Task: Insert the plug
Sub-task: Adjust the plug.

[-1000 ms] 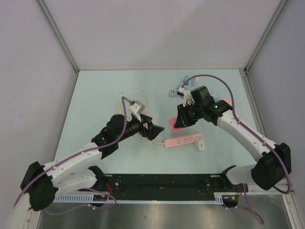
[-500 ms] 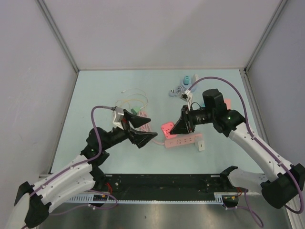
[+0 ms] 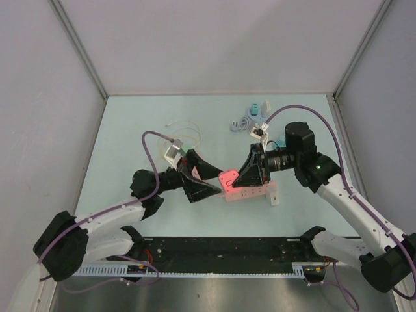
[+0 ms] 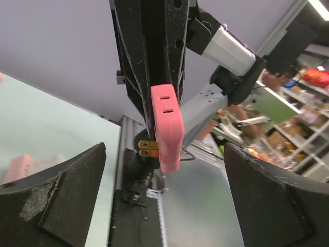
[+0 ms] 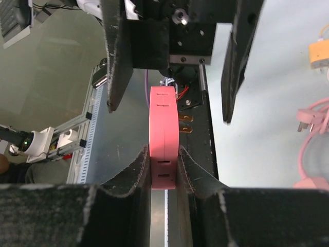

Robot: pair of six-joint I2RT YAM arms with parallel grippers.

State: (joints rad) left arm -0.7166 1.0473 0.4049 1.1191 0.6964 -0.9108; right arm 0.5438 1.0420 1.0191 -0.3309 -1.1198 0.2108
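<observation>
The plug is a flat pink block with two brass prongs on one side. My right gripper is shut on its lower end, one pad on each broad face. It holds the plug in the air above the pink power strip, which lies on the table. My left gripper faces it from the left, open wide. The plug hangs between and just beyond the left fingertips, touching neither.
A white adapter lies at the strip's right end. Teal and grey plugs with cords sit at the back. A yellow cable loops at back left. A pink cord and an orange plug show on the table.
The right gripper has carried the pink plug left and toward the near edge, over the power strip. The left gripper has swung round to face it and closed the distance.
</observation>
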